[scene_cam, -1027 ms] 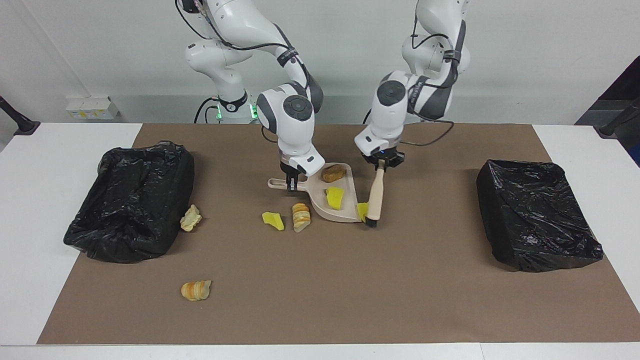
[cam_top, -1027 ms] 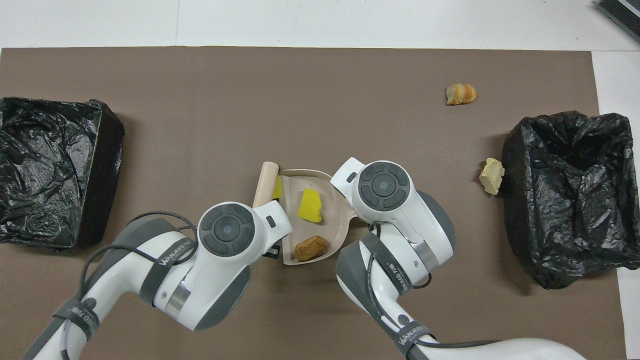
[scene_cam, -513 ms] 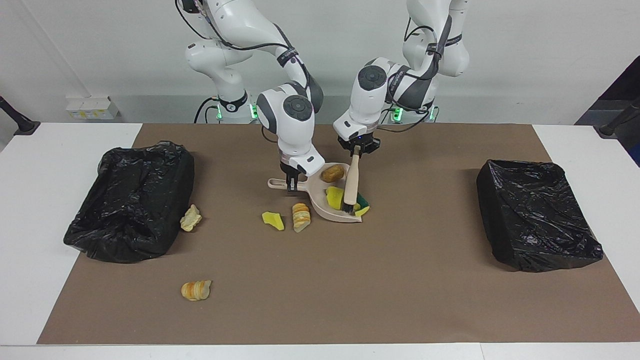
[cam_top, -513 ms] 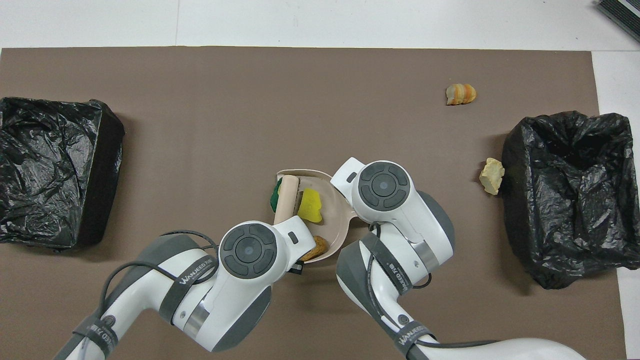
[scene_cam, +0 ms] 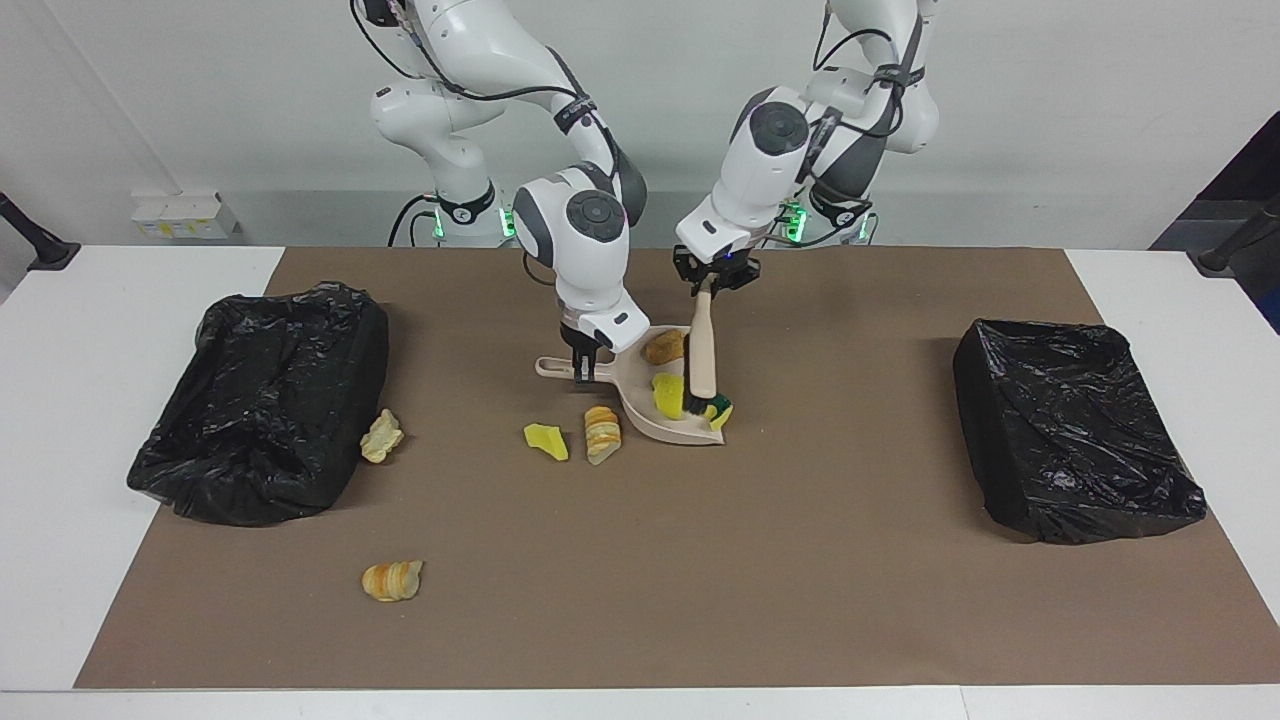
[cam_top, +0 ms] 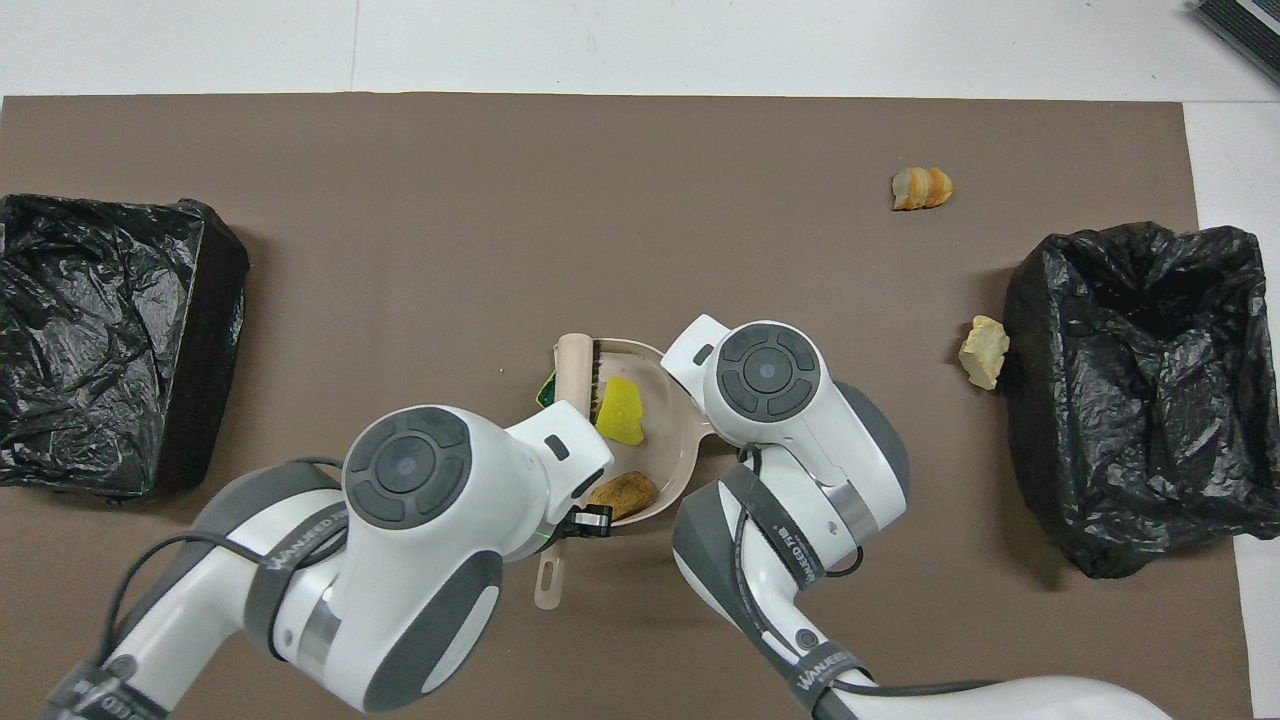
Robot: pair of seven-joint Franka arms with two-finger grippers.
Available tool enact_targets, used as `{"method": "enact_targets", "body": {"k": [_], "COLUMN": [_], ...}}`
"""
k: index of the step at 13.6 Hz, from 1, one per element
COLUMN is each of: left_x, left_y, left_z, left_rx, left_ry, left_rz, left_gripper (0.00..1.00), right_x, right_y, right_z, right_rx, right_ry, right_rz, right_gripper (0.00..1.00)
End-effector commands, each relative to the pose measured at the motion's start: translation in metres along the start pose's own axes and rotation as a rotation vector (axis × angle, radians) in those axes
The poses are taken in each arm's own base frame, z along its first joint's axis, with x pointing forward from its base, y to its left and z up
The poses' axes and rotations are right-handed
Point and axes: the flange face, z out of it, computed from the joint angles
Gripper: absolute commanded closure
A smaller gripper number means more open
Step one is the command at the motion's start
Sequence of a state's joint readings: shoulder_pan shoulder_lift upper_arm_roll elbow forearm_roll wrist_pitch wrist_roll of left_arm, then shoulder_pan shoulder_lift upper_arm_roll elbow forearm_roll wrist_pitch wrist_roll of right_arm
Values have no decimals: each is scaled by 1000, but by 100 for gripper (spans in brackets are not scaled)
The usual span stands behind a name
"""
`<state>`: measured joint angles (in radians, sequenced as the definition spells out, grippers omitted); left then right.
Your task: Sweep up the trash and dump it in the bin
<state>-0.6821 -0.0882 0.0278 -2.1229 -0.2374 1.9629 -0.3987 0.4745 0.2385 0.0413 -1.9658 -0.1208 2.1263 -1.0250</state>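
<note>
**Brush Held Above the Dustpan**

The brush (scene_cam: pixel 702 350) is clamped by its handle in the left pincer (scene_cam: pixel 716 283), lifted above the dustpan (scene_cam: pixel 655 420), which holds a yellow sponge chunk (scene_cam: pixel 667 394) and a green-backed piece (scene_cam: pixel 719 409). The dustpan's handle is gripped by the right pincer (scene_cam: pixel 585 370). A brown lump (scene_cam: pixel 663 347) lies in the pan nearer to the robots. Other trash is left on the worktop (scene_cam: pixel 640 600): a yellow chunk (scene_cam: pixel 546 441) and a bread slice (scene_cam: pixel 602 433) just beside the pan, a pale lump (scene_cam: pixel 381 436) against the black bin (scene_cam: pixel 262 400), and another slice (scene_cam: pixel 392 580) farther from the robots.

Bright, even overhead light; soft short shadows; glare on bin liners (scene_cam: pixel 1075 430); sharp, no blur.
</note>
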Motion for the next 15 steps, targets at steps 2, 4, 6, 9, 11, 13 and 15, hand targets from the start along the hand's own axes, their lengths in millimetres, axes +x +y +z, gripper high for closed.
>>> {"method": "enact_targets", "body": {"k": [2,4,6,9,11,13,15], "left_x": [-13,-11,-12,-23,-25,-30,-32], "left_y": [-24,-42,-47,-46,-48,-42,-42], "left_z": [-16,-15,-10,14,27,35,40], "left_rx": [106,142,145,170,170,175,177], "left_ry": [-11,6,2,-21,-7,-10,-11], "left_rz": [-28,-130,-139,-133,-176,-170,-173], "left_gripper": [100,100,100,100,100,100,100], "right_x": [-13,-14,-8,-13,-17,-30,-61], "right_y": [2,2,-1,1,4,11,24], "right_z": [-1,-2,-4,-3,-7,-14,-22], "right_rx": [4,3,1,4,7,11,14], "right_ry": [-9,-5,-1,8,58,124,199], "right_rz": [23,29,25,36,57,63,40], "right_gripper": [100,100,100,100,100,100,100]}}
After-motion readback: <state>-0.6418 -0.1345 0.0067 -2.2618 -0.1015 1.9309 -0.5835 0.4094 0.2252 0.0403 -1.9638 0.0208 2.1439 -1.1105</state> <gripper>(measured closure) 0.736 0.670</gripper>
